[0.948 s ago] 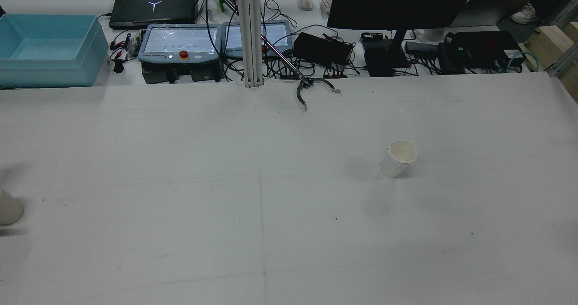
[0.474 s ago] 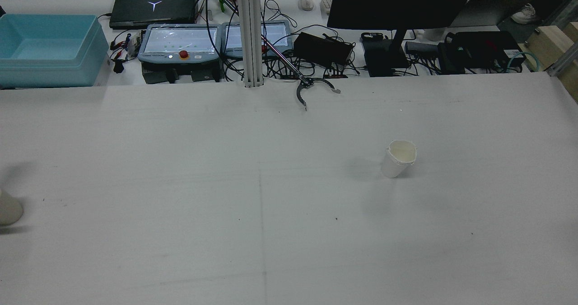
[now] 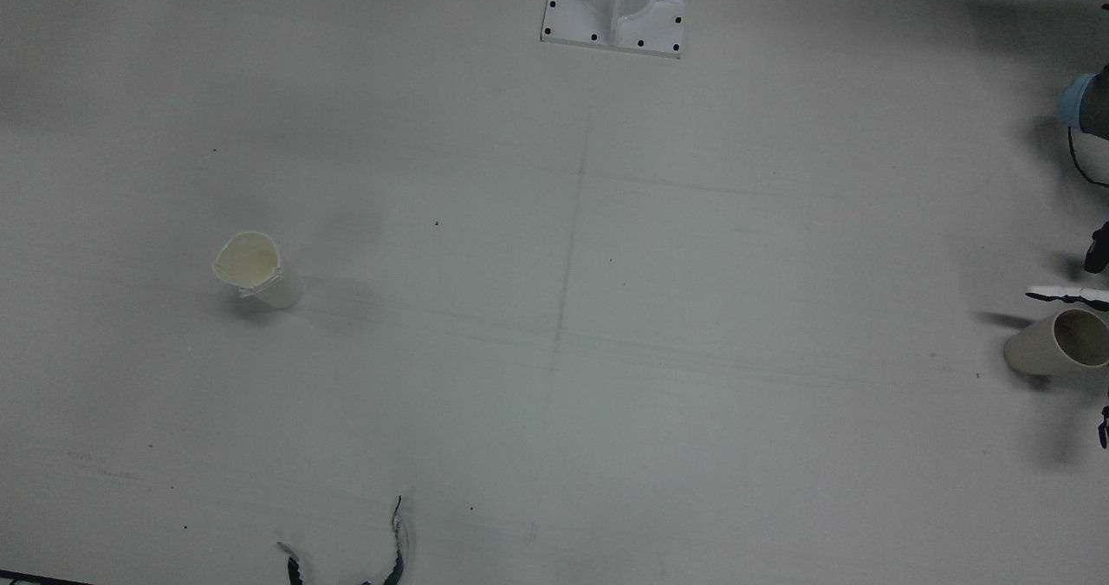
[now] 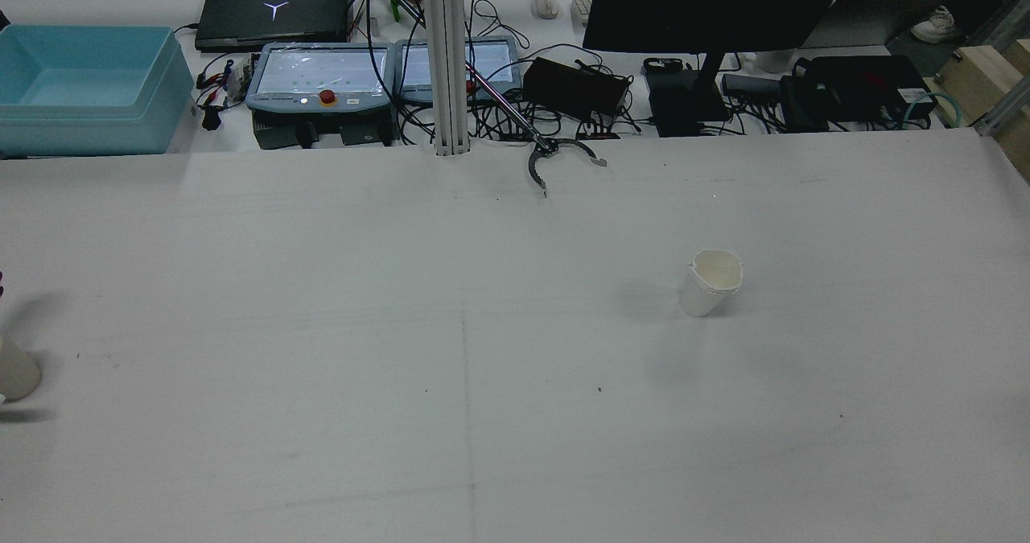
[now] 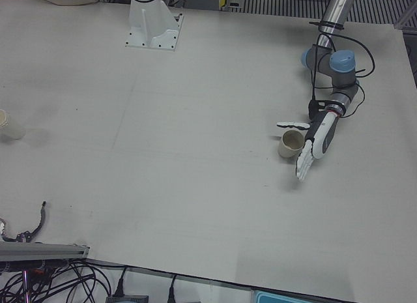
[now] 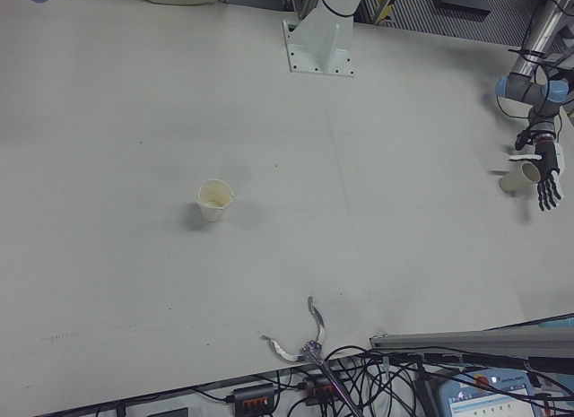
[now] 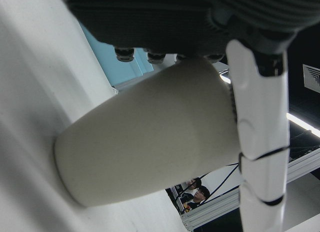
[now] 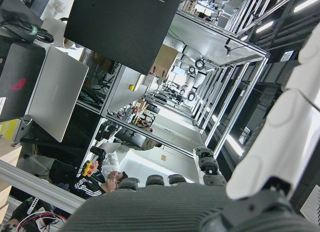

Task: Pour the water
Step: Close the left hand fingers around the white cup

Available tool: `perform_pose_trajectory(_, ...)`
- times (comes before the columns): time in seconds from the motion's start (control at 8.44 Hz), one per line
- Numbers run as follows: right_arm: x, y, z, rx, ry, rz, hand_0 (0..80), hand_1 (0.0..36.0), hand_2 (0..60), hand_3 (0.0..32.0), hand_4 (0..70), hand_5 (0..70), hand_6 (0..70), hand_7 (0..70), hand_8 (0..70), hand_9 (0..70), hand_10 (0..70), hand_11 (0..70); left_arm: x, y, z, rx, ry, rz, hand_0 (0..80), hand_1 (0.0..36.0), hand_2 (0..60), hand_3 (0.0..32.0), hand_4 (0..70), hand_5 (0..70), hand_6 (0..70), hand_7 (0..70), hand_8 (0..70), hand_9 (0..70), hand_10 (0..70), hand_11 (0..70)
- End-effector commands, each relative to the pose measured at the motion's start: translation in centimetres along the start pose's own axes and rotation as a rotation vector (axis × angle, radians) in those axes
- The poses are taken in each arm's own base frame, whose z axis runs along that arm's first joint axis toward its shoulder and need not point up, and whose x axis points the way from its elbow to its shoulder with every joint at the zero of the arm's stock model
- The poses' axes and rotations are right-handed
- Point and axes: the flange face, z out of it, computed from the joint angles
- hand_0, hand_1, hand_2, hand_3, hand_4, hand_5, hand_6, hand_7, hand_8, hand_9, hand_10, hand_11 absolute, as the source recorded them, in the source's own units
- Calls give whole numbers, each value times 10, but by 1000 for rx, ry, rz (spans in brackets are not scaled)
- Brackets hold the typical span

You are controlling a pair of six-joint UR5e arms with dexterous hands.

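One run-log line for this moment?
left hand: open beside tan cup | right hand: only its own camera shows it | white cup: upright, untouched

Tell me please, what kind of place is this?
Probably a robotics lab: a robot arm with a many-fingered left hand at a white table, and teach pendants among cables behind.
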Motion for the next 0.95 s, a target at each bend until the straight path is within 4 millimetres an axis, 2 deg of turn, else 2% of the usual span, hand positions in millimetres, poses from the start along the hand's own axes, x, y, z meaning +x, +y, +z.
perform_pose_trajectory(0.0, 1, 1, 0, -2, 1, 1, 460, 87, 26, 0, 67, 27, 3, 17, 0, 0, 0, 0, -13, 1, 4, -4, -55, -9, 560, 233, 74, 72, 1, 0, 0, 17, 17, 22, 7, 37)
perform_pose_trajectory(0.47, 1, 2, 1, -4, 1, 2, 459, 86, 28, 2, 68, 34, 4, 17, 0, 0, 0, 2, -15, -9, -6, 65, -111, -70, 553, 227, 82, 70, 6, 0, 0, 25, 16, 21, 15, 48)
perform_pose_trajectory(0.59, 1, 2, 1, -4, 1, 1, 459, 87, 29, 0, 67, 30, 4, 16, 0, 0, 0, 1, -13, -9, -7, 68, -111, -78, 546, 224, 94, 44, 26, 0, 0, 22, 10, 15, 20, 54)
perform_pose_trajectory(0.71, 1, 2, 1, -4, 1, 1, 459, 86, 26, 2, 67, 30, 4, 17, 0, 0, 0, 1, -12, -7, -6, 61, -104, -84, 544, 223, 120, 0, 97, 59, 0, 21, 9, 12, 24, 58)
perform_pose_trajectory(0.83, 1, 1, 0, -1, 2, 2, 459, 86, 28, 2, 67, 32, 4, 17, 0, 0, 0, 1, -12, -6, -5, 58, -100, -86, 542, 214, 134, 0, 220, 153, 0, 26, 6, 5, 28, 61)
